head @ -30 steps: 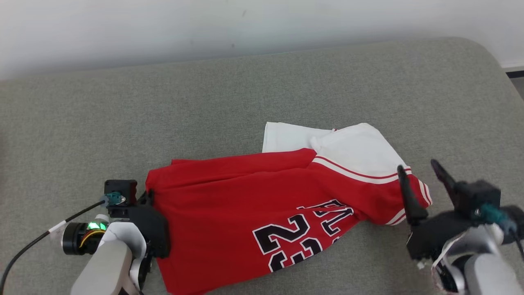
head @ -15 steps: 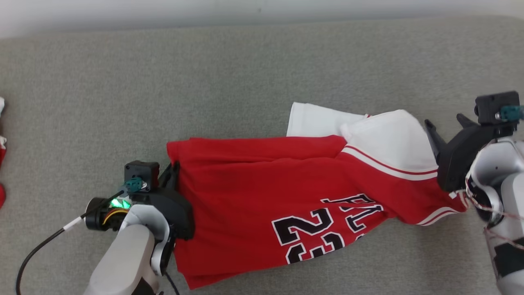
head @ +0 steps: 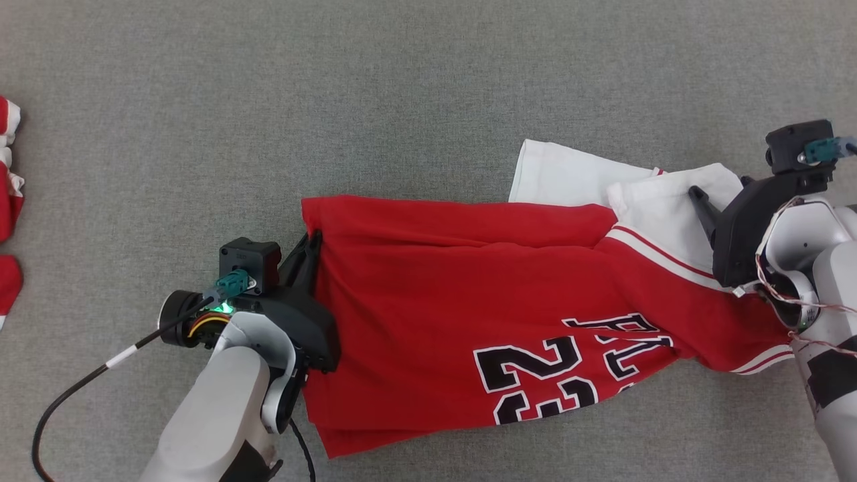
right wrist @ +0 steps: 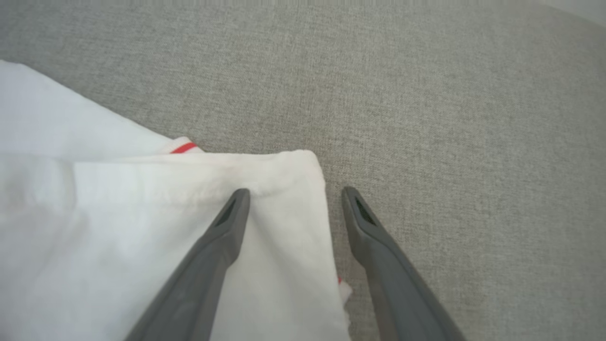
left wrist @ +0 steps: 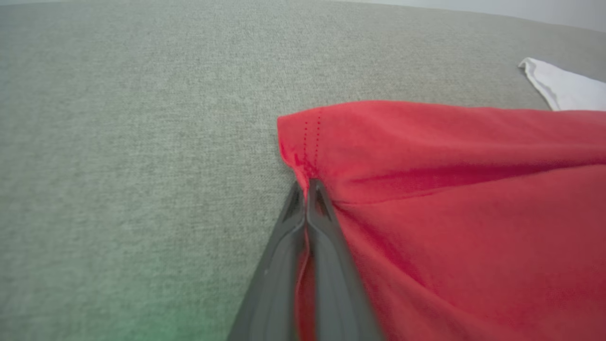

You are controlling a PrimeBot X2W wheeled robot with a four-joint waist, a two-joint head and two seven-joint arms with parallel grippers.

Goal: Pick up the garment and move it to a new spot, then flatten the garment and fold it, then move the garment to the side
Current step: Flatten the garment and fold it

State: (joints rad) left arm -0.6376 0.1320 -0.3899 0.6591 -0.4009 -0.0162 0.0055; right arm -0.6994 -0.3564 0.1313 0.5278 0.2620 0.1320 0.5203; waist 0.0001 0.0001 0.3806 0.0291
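At three o'clock the right gripper (head: 718, 185), jaws wide, has reached the garment (head: 469, 281); left gripper (head: 313, 235) still pinches its hem; stray cloth (head: 8, 201) at nine.

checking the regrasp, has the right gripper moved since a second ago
Yes. Against the jersey, the right gripper went up the head view, from the red striped edge to the white corner, jaws open.

Even soft light, blurred wrist foregrounds
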